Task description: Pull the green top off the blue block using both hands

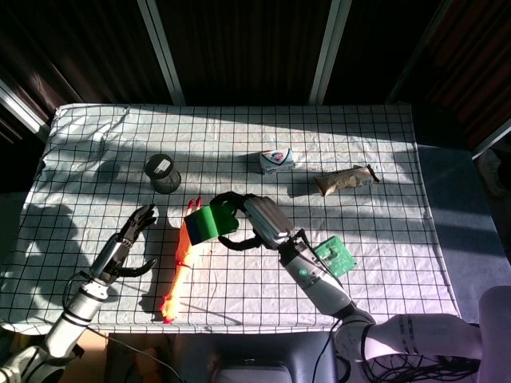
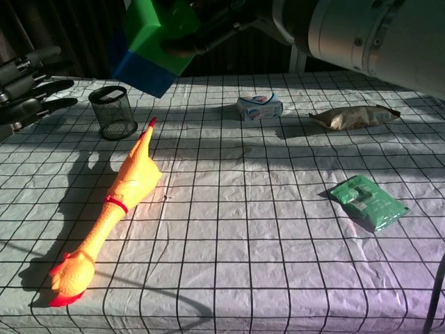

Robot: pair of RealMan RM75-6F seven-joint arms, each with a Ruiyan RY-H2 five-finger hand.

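Note:
My right hand (image 1: 249, 221) grips the green top (image 1: 212, 221) of the block and holds it in the air above the table's middle left. The blue block (image 1: 192, 234) hangs joined under the green top (image 2: 161, 26) on its left side, tilted; in the chest view the blue block (image 2: 142, 71) shows at the upper left, with the right hand (image 2: 226, 17) behind it. My left hand (image 1: 128, 247) is raised left of the block with its fingers spread and nothing in it. The left hand (image 2: 28, 87) shows at the chest view's left edge, apart from the block.
A yellow rubber chicken (image 1: 183, 263) lies below the held block. A black mesh cup (image 1: 162, 173) stands at the back left. A small white box (image 1: 276, 161) and a brown packet (image 1: 343, 179) lie at the back, a green packet (image 1: 337, 257) to the right.

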